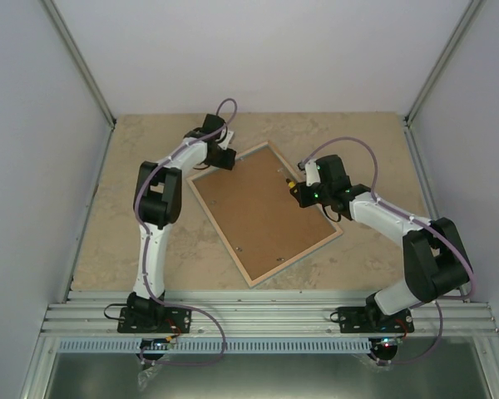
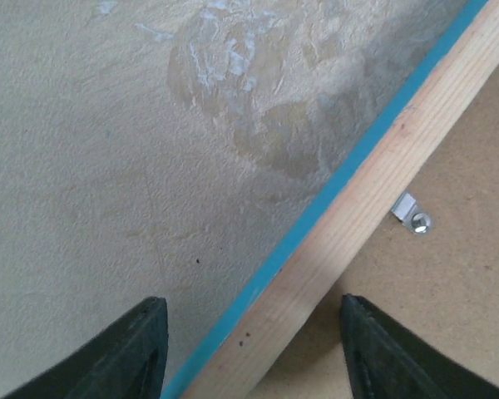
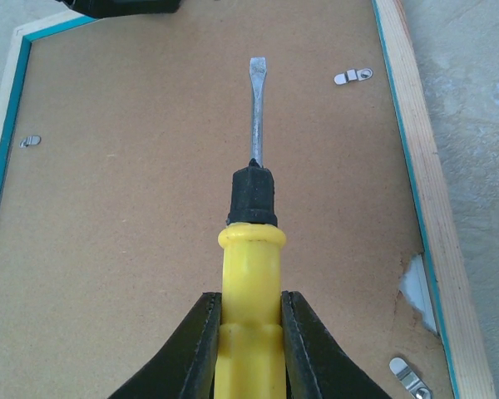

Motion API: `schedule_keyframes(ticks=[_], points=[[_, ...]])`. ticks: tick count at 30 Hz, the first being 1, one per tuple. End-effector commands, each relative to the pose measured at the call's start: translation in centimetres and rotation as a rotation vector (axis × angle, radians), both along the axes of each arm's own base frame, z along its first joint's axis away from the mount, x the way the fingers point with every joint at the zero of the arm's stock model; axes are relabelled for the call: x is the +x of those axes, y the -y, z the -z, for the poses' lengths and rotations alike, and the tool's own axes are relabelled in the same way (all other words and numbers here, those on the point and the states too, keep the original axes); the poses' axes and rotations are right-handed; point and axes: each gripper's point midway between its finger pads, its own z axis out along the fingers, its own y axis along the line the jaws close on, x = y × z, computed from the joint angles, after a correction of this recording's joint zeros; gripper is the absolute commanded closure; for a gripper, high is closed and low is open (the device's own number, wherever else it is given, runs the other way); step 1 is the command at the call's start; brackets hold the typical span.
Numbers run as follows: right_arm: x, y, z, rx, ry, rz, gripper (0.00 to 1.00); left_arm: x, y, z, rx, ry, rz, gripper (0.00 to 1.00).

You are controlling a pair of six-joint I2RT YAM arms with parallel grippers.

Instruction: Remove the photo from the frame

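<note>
The frame (image 1: 246,269) lies face down on the table, its light wood back up, with the plain brown backing board (image 1: 258,212) inside it. The photo is hidden under the board. My left gripper (image 1: 219,156) is open and straddles the frame's far-left rail (image 2: 349,241), whose turquoise side shows. My right gripper (image 1: 302,193) is shut on a yellow-handled flat screwdriver (image 3: 251,274); its blade points over the board (image 3: 133,216) toward the far end. Small metal clips (image 3: 353,77) hold the board; one also shows in the left wrist view (image 2: 412,214).
The board's right edge is torn, showing a white patch (image 3: 417,287). Grey walls close in the table on the left, right and far sides. An aluminium rail (image 1: 266,316) with the arm bases runs along the near edge.
</note>
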Motion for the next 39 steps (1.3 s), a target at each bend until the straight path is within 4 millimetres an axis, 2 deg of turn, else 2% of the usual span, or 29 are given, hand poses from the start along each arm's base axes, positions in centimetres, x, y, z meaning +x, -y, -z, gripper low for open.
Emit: schedule_keyframes(ticks=[1, 5, 14, 18, 26, 33, 39], points=[[-0.2, 0.1, -0.7, 0.011, 0.005, -0.005, 1.0, -0.3, -0.1, 0.0, -0.01, -0.011, 0.011, 0.46], [-0.1, -0.1, -0.7, 0.014, 0.006, -0.011, 1.0, -1.0, -0.5, 0.1, 0.001, -0.024, -0.007, 0.6], [-0.4, -0.5, -0.7, 0.037, 0.0, -0.029, 1.0, -4.3, -1.7, 0.5, -0.003, -0.084, -0.073, 0.76], [-0.5, -1.0, -0.8, 0.053, -0.002, -0.043, 1.0, -5.8, -2.2, 0.0, -0.016, -0.106, -0.125, 0.81], [-0.8, -2.9, -0.1, 0.061, -0.028, -0.095, 1.0, -9.9, -2.4, 0.0, -0.037, -0.174, -0.203, 0.85], [-1.0, -4.9, -0.1, 0.05, -0.035, -0.15, 1.0, -13.0, -0.6, -0.4, -0.077, -0.215, -0.219, 0.86], [-1.3, -6.0, 0.7, 0.023, -0.064, -0.186, 1.0, -15.5, 0.7, -1.4, -0.159, -0.225, -0.283, 0.87]])
